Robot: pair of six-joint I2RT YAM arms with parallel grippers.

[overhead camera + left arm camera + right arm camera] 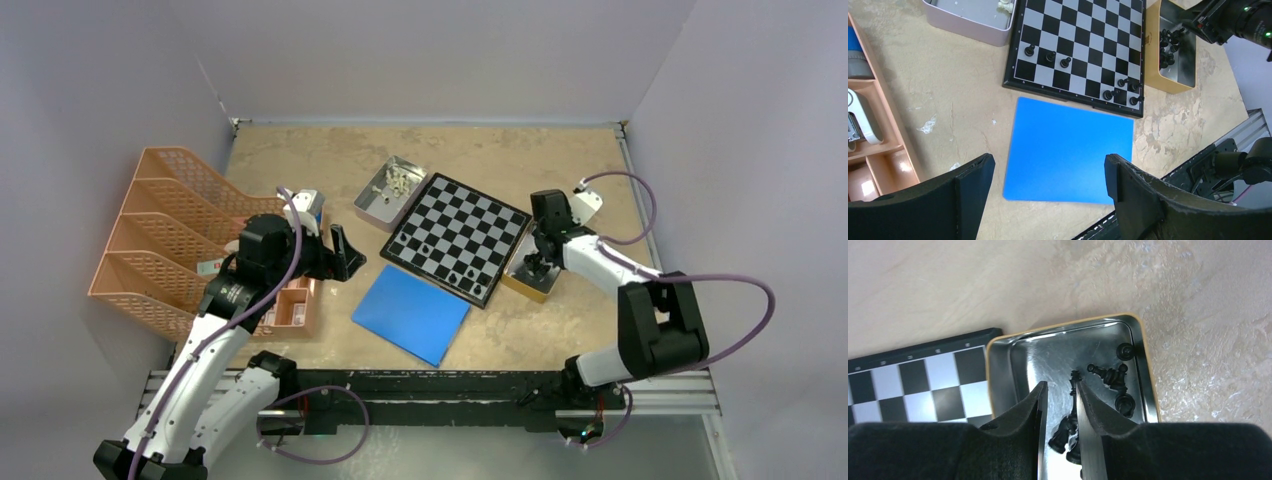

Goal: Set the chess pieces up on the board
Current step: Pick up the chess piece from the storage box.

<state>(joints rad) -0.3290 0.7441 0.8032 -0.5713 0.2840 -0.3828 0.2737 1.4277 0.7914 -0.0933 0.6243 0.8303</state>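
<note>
Beige tabletop (948,285); right pincer (1061,386) above black pieces (1074,390) in tin (1048,347).

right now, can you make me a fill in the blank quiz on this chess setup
The left tool hangs open over the ___ sheet.
The right tool reaches into the yellow tin of ___ pieces.
The cream pieces sit in a second tin beside the ___.
Missing: blue; black; board.

Even light; perhaps slight tin glare
</note>
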